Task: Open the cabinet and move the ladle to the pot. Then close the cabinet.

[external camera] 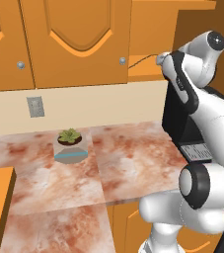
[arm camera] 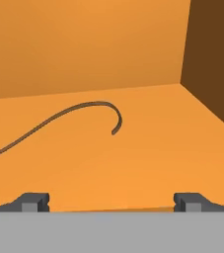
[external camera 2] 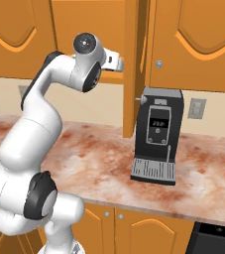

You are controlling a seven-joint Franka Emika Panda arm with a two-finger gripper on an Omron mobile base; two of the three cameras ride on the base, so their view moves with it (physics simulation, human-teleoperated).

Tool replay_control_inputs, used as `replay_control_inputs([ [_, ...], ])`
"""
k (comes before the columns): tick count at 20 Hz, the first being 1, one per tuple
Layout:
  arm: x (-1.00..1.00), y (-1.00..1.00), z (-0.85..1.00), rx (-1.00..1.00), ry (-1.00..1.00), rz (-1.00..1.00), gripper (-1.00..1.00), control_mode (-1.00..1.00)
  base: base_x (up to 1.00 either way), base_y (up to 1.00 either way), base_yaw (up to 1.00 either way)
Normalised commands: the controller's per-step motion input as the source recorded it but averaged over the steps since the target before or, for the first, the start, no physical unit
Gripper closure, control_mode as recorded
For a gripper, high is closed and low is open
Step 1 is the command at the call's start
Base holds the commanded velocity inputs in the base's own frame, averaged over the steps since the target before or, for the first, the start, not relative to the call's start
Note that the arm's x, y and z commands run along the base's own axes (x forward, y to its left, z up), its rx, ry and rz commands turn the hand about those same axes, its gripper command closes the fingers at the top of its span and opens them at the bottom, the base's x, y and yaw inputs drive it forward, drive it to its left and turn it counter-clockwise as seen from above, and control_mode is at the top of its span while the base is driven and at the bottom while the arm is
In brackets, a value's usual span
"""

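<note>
Ladle (arm camera: 69, 118) handle, thin and hooked, lies on the orange cabinet (arm camera: 133, 158) shelf just ahead of the pincer (arm camera: 111, 202). Pincer fingers stand wide apart, holding nothing.

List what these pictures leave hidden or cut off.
- Ladle bowl: hand view, cut off by the left edge; just the hooked handle lies on the cabinet shelf.
- Gripper fingers: hand view, tips alone above the bottom edge.
- Coffee machine: left base view, mostly behind the arm.
</note>
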Motion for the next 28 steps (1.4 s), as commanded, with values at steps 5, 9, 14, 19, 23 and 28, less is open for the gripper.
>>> replay_control_inputs([
  [5,0.5,-0.04,0.0,0.0,0.0,0.0,-1.0,-1.0,0.0,0.0,0.0],
  [9,0.5,-0.03,-0.01,0.0,0.0,0.01,-1.0,-1.0,0.0,0.0,0.0],
  [14,0.4,-0.09,-0.11,0.0,-0.02,0.04,-1.0,-1.0,0.0,0.0,0.0],
  [19,0.23,-0.18,-0.16,0.0,-0.03,0.05,-1.0,-1.0,0.0,0.0,0.0],
  [23,0.23,-0.14,-0.11,0.0,-0.04,0.05,-1.0,-1.0,0.0,0.0,0.0],
  [28,0.33,0.0,0.0,0.0,-0.04,0.04,-1.0,-1.0,0.0,0.0,0.0],
])
